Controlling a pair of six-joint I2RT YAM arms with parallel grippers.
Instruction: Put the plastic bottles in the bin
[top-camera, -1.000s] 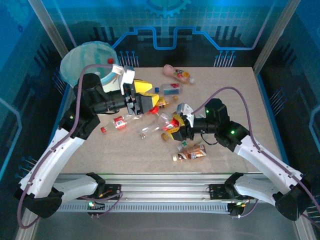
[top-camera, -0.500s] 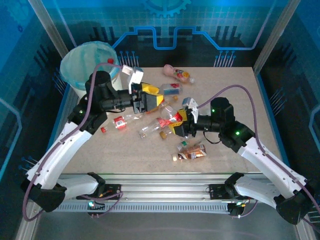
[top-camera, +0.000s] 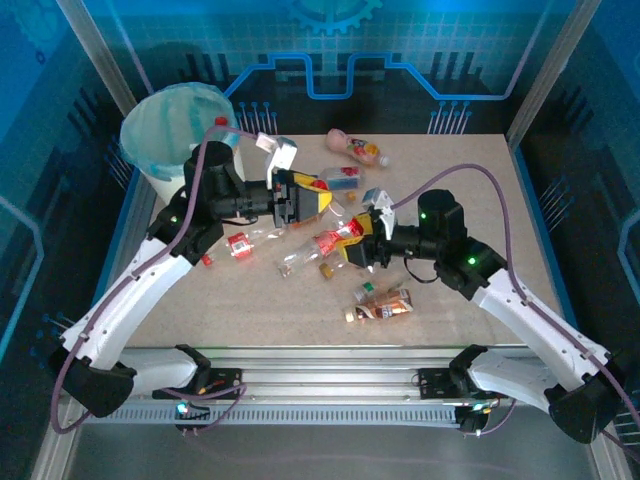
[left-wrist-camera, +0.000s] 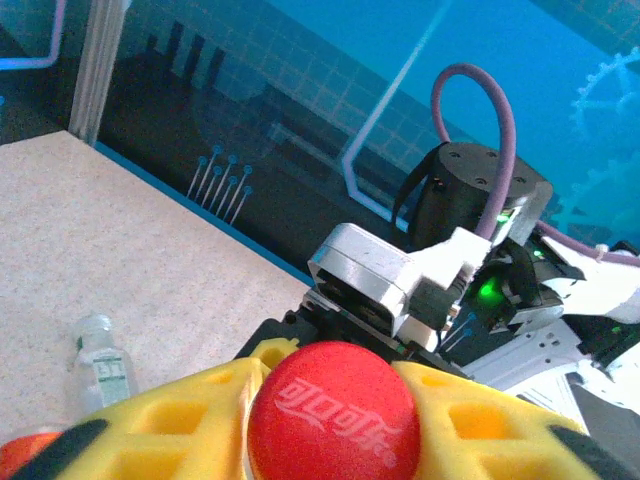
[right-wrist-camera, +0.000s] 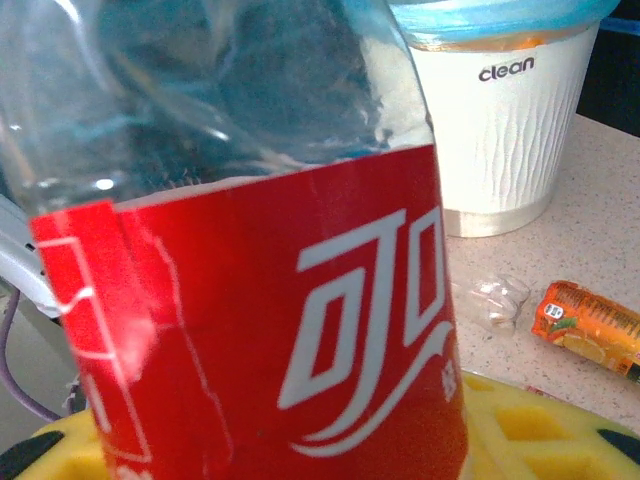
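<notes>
- The bin (top-camera: 172, 128) is a round white bucket with a light-blue bag folded over its rim. It stands at the far left corner of the table (top-camera: 250, 310). The right wrist view shows its ribbed white wall and the word "clean".
- The plastic bottles (top-camera: 345, 178) lie loose around the middle of the table, mostly clear with red, orange or blue labels. A pink bottle (top-camera: 350, 147) lies near the far edge, and an orange-brown bottle (top-camera: 385, 304) lies nearest the arms.
- The right gripper (top-camera: 352, 246) is clenched on a red-label bottle (right-wrist-camera: 270, 330) that is clear above the label.
- The left gripper (top-camera: 312, 197) has its yellow pads (left-wrist-camera: 170, 420) tight against both sides of a red-capped bottle (left-wrist-camera: 333, 410).
- In the left wrist view that bottle's body is cut off at the bottom edge.
- The red-label bottle's cap and base fall outside the right wrist view.
</notes>
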